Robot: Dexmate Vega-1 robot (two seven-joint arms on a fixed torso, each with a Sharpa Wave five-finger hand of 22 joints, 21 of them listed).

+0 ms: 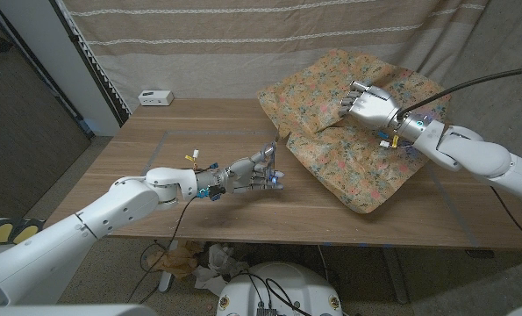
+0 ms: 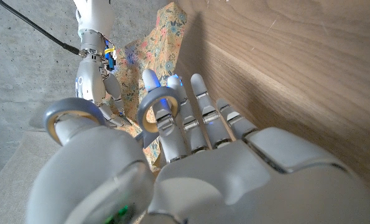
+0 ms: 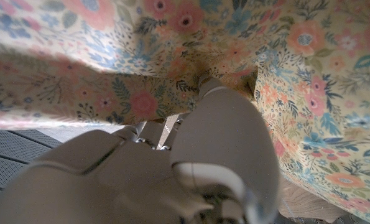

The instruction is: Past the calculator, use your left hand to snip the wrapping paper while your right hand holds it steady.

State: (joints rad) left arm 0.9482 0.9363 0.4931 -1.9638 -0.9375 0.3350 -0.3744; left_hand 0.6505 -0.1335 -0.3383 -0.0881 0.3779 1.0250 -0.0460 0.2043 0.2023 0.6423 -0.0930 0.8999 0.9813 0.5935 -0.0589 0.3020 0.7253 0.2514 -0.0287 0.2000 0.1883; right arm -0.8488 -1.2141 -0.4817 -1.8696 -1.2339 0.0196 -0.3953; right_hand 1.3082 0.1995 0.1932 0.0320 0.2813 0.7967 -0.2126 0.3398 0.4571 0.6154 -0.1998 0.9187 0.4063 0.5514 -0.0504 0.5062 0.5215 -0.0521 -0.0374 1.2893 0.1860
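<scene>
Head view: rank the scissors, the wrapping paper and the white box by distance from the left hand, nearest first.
1. Scissors: held in the left hand itself.
2. Wrapping paper: to its right, held in the right hand.
3. White box: at the table's far edge.

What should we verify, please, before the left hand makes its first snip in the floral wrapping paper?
1. Right hand steadying the tan floral wrapping paper: ok, it grips the paper and holds it up.
2. Left hand holding the grey-handled scissors: ok, fingers are through the loops.
3. Blades at the paper's edge: ok, they reach it.
4. Paper lying flat: not ok, it is rumpled and folded.
5. Cut line past the calculator: cannot tell; a small white box sits at the wooden table's far edge.
</scene>
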